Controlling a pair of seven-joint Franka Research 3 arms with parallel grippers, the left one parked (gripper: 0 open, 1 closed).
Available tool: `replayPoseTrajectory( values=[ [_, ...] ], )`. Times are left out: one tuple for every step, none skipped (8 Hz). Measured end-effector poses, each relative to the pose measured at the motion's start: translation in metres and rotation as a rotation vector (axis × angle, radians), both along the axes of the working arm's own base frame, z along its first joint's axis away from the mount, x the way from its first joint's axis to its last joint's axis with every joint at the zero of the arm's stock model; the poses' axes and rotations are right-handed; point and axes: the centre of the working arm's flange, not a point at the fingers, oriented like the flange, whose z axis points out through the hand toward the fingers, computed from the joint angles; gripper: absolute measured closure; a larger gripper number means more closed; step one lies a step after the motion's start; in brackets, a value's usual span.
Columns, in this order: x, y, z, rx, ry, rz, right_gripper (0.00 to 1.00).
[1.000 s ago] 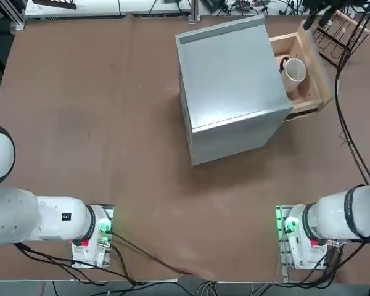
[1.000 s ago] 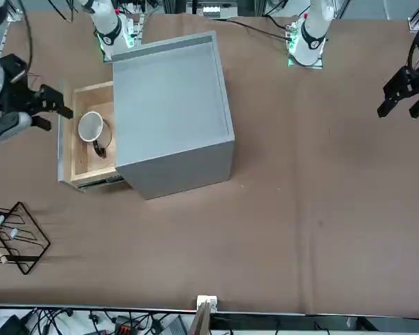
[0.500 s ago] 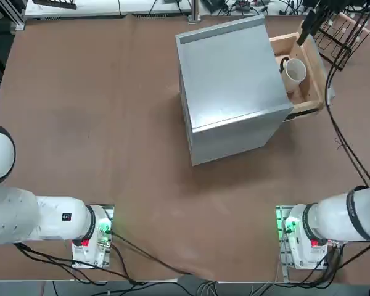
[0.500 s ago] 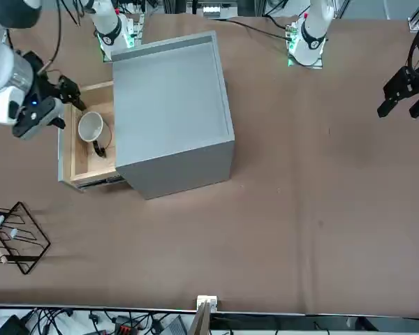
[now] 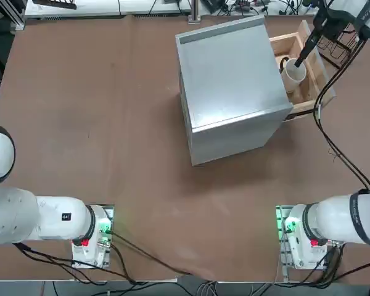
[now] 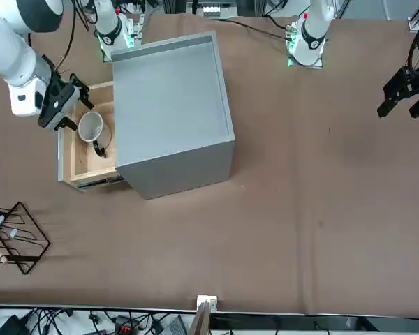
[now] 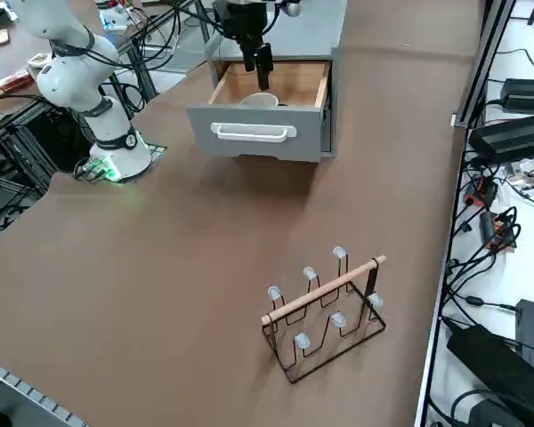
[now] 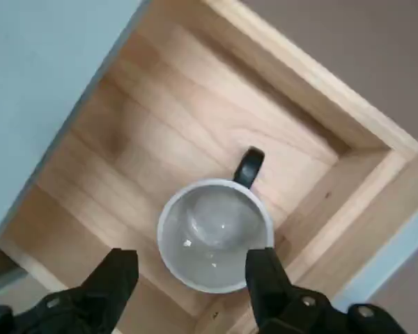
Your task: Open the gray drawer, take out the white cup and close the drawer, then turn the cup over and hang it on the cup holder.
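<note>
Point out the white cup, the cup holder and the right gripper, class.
white cup (image 8: 214, 235), right wrist view, inside bottom.
cup holder (image 7: 325, 298), right side view, wooden top bar.
right gripper (image 8: 191, 271), right wrist view, midway between open fingertips, above the cup.

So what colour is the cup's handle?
Black, on a white cup; clearest in the right wrist view.

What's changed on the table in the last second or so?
The right gripper swung in from beside the open drawer and now hangs over the white cup, jaws open astride it, nothing held. The drawer, the cup inside it, the gray cabinet and the cup rack stayed put.
</note>
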Motion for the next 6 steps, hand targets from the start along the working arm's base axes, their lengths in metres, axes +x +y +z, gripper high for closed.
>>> replayPoseTrajectory(
  values=[
    [-0.002, 0.004, -0.005, 0.002, 0.007, 0.054, 0.06],
    [-0.005, 0.007, -0.012, 0.004, 0.018, 0.094, 0.06],
    [-0.007, 0.011, -0.02, 0.004, 0.025, 0.124, 0.06],
    [-0.009, 0.019, -0.025, -0.01, 0.021, 0.155, 0.06],
    [-0.012, 0.027, -0.03, -0.042, 0.018, 0.189, 0.06],
    [-0.014, 0.033, -0.037, -0.071, 0.02, 0.221, 0.07]
  ],
)
